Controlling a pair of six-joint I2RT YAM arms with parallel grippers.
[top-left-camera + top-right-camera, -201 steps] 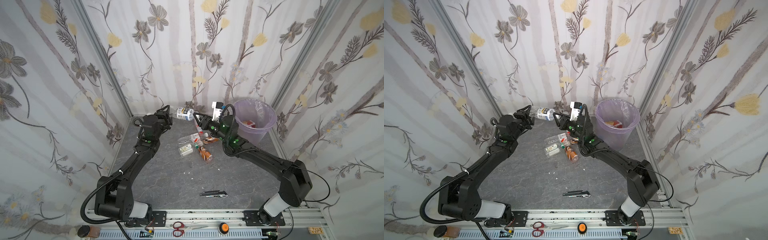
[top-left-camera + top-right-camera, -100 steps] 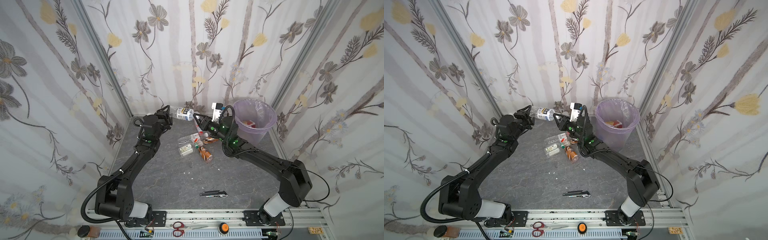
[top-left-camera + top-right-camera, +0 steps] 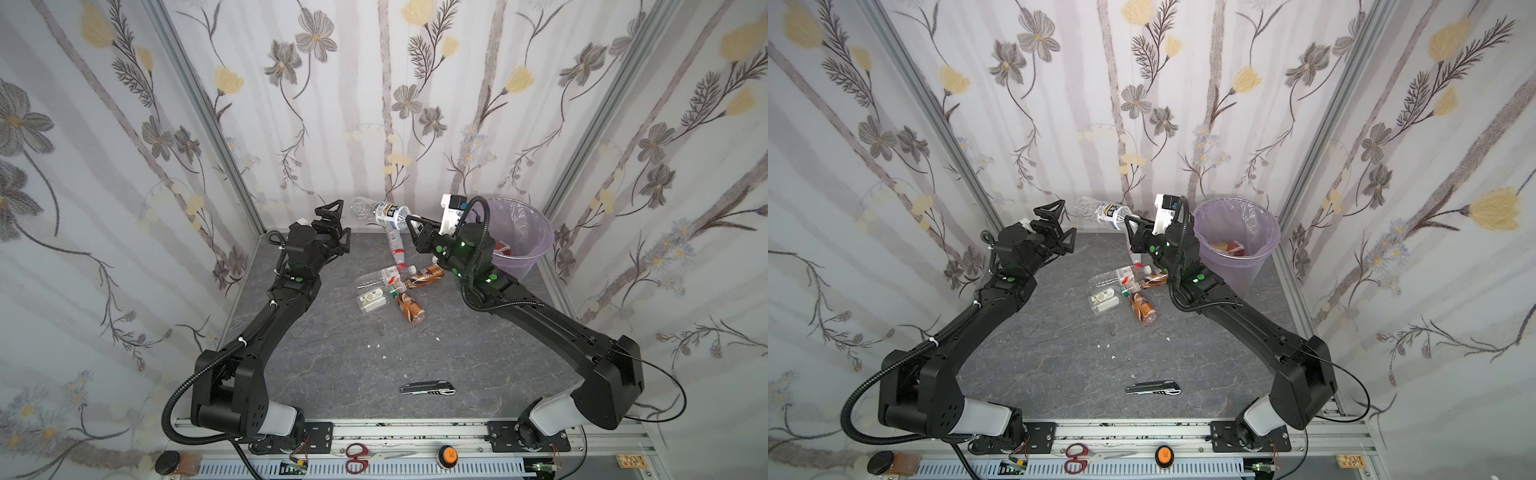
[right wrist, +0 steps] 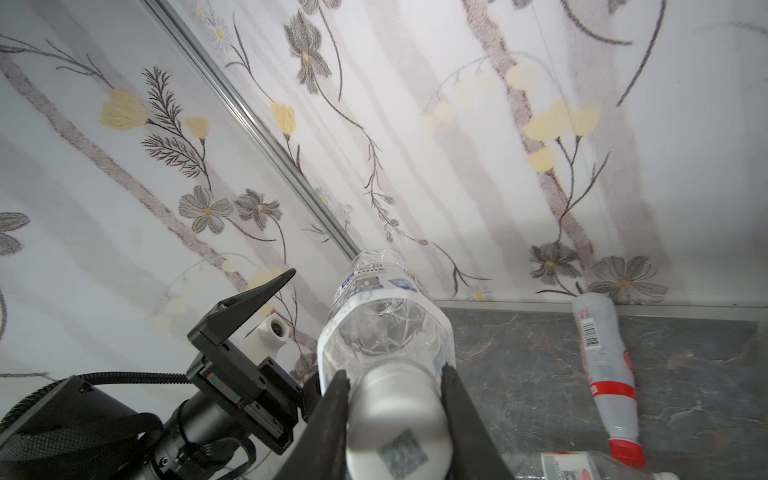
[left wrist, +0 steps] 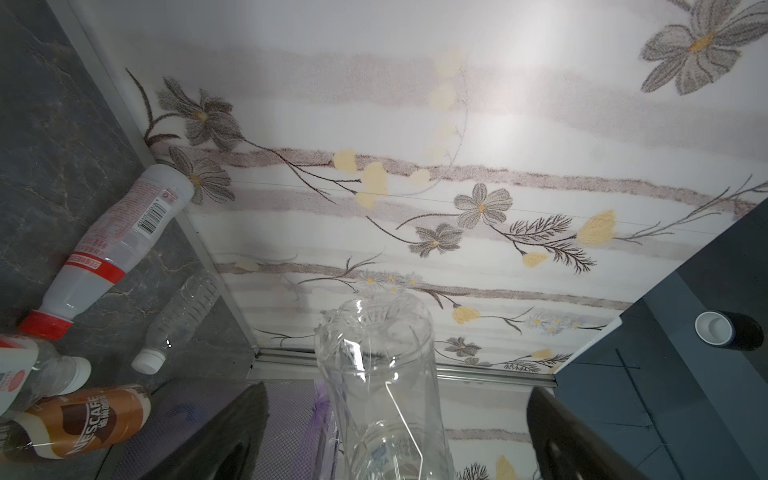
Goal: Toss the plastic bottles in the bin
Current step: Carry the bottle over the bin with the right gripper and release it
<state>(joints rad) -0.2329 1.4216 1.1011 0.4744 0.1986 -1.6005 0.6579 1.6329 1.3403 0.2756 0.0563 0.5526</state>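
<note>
A clear plastic bottle [image 3: 378, 214] with a white label hangs level above the table's far edge in both top views. My right gripper [image 3: 409, 222] is shut on its white cap [image 4: 395, 415], one finger on each side. My left gripper [image 3: 336, 226] stands open just left of the bottle's base [image 5: 378, 374], with its fingers [image 5: 232, 432] well apart from it. The bin [image 3: 536, 245], lined with a lavender bag, stands behind my right wrist at the far right corner. Several more bottles [image 3: 390, 286] lie in a pile mid-table. A white, red-capped one [image 3: 395, 245] lies by the back wall.
A grey folding knife [image 3: 428, 388] lies near the table's front. Scissors [image 3: 374, 455] and an orange button [image 3: 446, 455] sit on the front rail. Flowered walls close in the table on three sides. Red and white items [image 3: 500, 247] lie inside the bin.
My left gripper has opened and let go of the clear bottle's base. The right gripper closed on the cap and now holds the bottle alone, a little higher and farther right.
</note>
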